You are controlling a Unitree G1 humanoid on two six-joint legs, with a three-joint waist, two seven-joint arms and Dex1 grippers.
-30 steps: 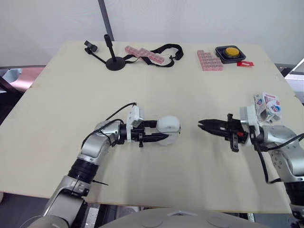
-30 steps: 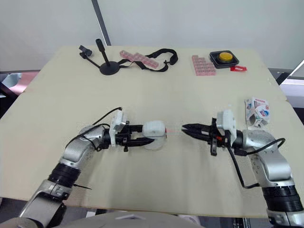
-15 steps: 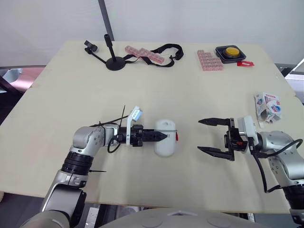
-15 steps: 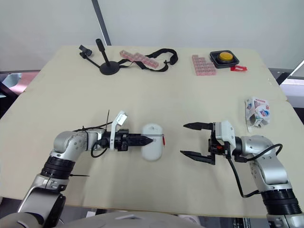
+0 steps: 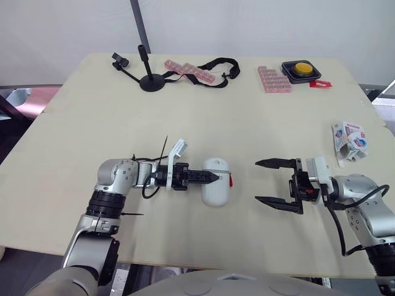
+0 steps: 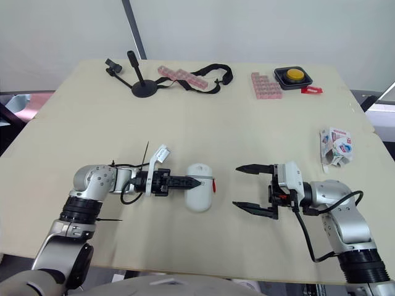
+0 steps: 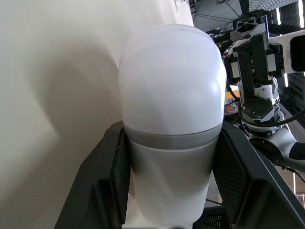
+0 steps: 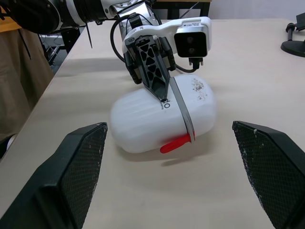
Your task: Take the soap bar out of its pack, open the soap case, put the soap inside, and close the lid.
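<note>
Soap case (image 5: 216, 190) lies on the tabletop (image 5: 80, 142): white shell, looks closed, w/ a small red tab (image 5: 230, 180) on the side facing the R hand. L hand (image 5: 213, 177) reaches in from the case's L side, turned on edge. Its 2 fingers (image 7: 107, 186) are clamped on the middle of the case, 1 over the top and 1 on the tabletop side. In the L wrist view the case sits snug between both, touching each.

R hand (image 5: 257, 181) sits to the R of the case, near it but apart, touching nothing. It's spread wide, w/ both fingers (image 8: 78, 171) aimed at the case. In the R wrist view the case and its tab lie ahead, in line w/ the gap between them.

Soap pack (image 5: 349, 138) lies crumpled well to the R of the case, beyond the R hand, close to the tabletop's edge. Can't tell whether the soap bar is in the case or the pack.

Far beyond the case, along the back of the tabletop:
- Back-L of the case: black stand (image 5: 148, 79), pink strip (image 5: 188, 71), black strap (image 5: 217, 63).
- Back-R of the case: pink block (image 5: 272, 79), yellow button box (image 5: 300, 68), w/ a red bit (image 5: 320, 83) just beside the box.
</note>
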